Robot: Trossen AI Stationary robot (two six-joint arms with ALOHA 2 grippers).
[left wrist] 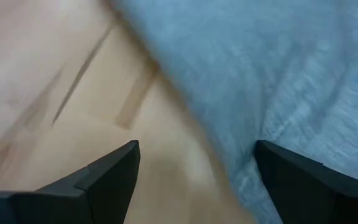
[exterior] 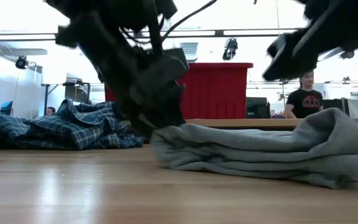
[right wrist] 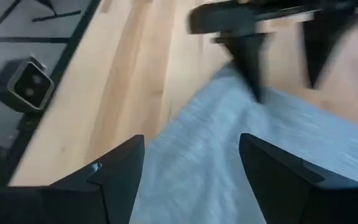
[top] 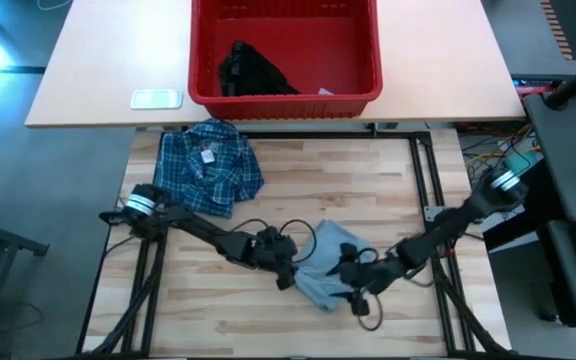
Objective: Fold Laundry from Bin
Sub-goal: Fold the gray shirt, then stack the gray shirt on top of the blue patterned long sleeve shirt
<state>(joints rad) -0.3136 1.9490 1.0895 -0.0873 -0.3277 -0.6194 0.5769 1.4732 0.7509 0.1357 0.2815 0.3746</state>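
Two dark fingers (left wrist: 107, 177) of the left gripper (left wrist: 197, 180) stand spread wide apart. Between and beyond them lies the pale wooden bench (left wrist: 55, 81), its board seams running diagonally. A light grey T-shirt (left wrist: 278, 81) covers much of the bench, its edge slanting across. One finger appears to sit at or on the cloth, though blur makes contact uncertain; the other is over bare wood.

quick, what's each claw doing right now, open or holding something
Left claw: open, at the edge of the grey T-shirt, holding nothing.
Right claw: open above the same T-shirt, holding nothing.
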